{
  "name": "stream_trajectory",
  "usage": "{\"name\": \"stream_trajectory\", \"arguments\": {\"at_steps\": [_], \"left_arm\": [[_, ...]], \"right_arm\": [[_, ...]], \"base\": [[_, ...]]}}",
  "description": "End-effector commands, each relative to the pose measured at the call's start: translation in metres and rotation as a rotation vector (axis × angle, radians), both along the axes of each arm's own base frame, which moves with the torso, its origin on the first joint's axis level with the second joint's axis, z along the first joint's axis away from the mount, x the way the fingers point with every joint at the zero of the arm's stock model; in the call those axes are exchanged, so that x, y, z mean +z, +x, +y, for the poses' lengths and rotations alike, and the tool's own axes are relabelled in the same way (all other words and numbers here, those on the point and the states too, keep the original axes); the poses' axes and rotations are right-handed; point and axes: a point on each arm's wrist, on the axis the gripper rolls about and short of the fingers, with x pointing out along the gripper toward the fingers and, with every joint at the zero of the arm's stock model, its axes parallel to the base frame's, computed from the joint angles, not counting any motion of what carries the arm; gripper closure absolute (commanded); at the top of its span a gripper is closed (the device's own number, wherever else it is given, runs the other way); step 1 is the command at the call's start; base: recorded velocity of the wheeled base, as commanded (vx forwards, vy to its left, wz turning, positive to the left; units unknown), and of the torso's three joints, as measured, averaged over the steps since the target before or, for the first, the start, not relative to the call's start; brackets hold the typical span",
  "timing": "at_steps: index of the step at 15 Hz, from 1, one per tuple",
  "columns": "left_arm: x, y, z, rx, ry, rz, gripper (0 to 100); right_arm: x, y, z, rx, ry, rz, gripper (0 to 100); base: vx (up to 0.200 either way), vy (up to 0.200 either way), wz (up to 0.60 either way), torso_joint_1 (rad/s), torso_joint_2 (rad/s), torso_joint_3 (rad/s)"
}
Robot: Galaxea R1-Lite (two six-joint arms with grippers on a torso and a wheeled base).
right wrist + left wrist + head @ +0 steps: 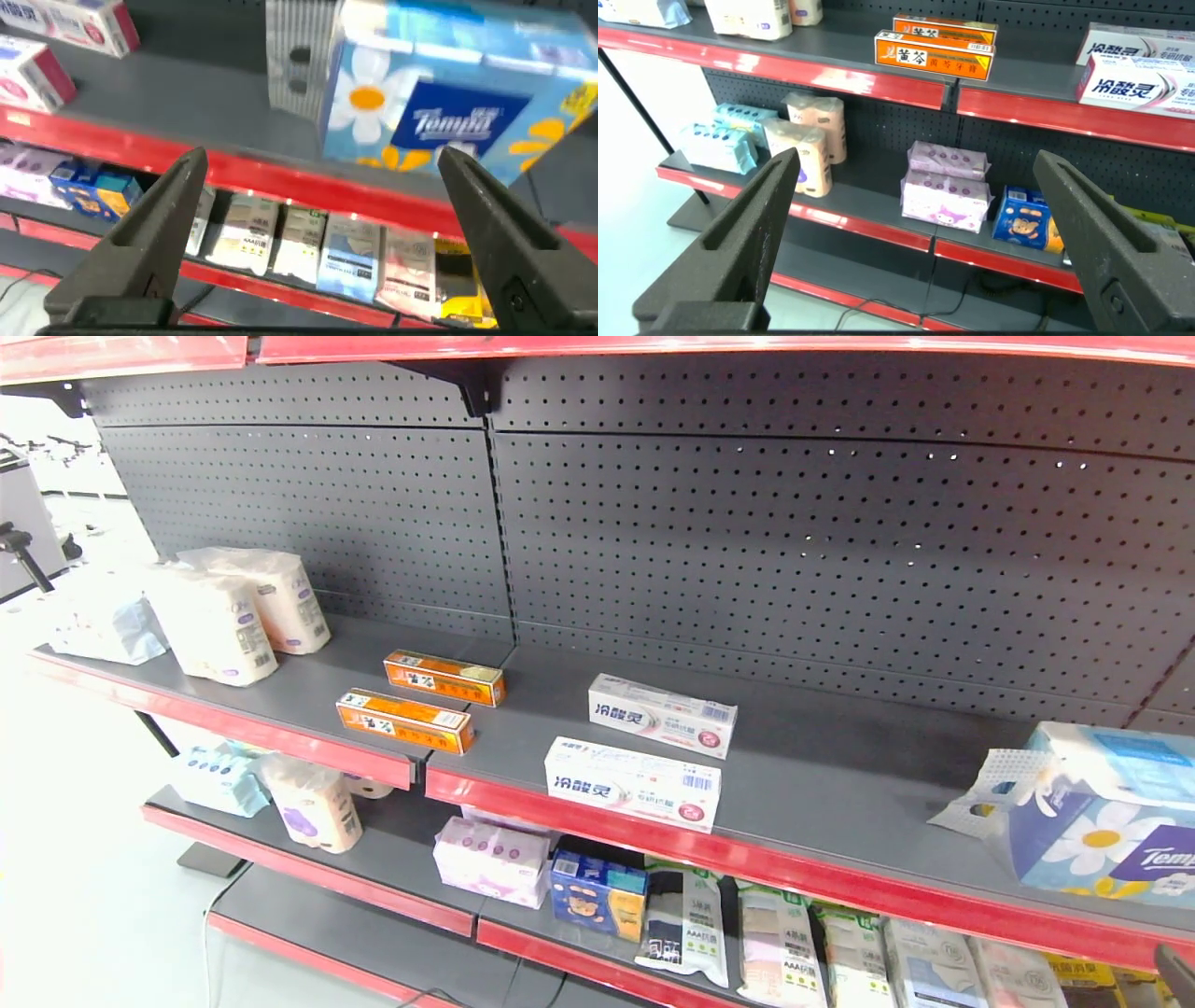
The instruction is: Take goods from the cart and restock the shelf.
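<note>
The left gripper (915,157) has its two black fingers spread wide with nothing between them. It faces the lower tiers of the grey metal shelf with red front edges (822,775). The right gripper (323,154) is likewise spread wide and holds nothing. It faces the shelf's red edge, and the blue plastic-wrapped tissue pack with a white flower print (448,93) lies on the board just beyond that edge.

In the head view that tissue pack (1102,831) sits at four o'clock, at the board's far right end. Two white oblong toothpaste boxes (662,715) (633,784) lie near the centre, one behind the other, the nearer one at the front edge. At nine o'clock of them, two orange oblong boxes (445,678) (405,720) lie in the same way. Two cream wrapped toilet-paper packs (210,625) (280,593) stand at ten o'clock, touching each other. On the tier below, a pink wrapped tissue pack (492,859) and a blue cardboard box (597,894) sit side by side at six o'clock.
</note>
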Motion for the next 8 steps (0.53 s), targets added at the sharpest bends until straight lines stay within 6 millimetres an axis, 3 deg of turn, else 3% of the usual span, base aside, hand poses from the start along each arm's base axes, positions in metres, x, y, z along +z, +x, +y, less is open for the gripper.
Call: {"name": "stream_trajectory", "arguments": {"at_steps": [1, 4, 8], "left_arm": [[0.000, 0.000, 0.000, 0.001, 0.000, 0.001, 0], [0.000, 0.000, 0.000, 0.001, 0.000, 0.001, 0], [0.000, 0.000, 0.000, 0.001, 0.000, 0.001, 0]], "right_arm": [[-0.007, -0.013, 0.002, 0.060, -0.009, -0.085, 0], [-0.023, -0.032, 0.003, 0.104, -0.013, -0.141, 0], [-0.031, -0.039, 0.001, 0.105, 0.019, -0.163, 0]], "base": [[0.000, 0.000, 0.00, 0.000, 0.00, 0.000], [0.000, 0.000, 0.00, 0.000, 0.00, 0.000], [0.000, 0.000, 0.00, 0.000, 0.00, 0.000]]}}
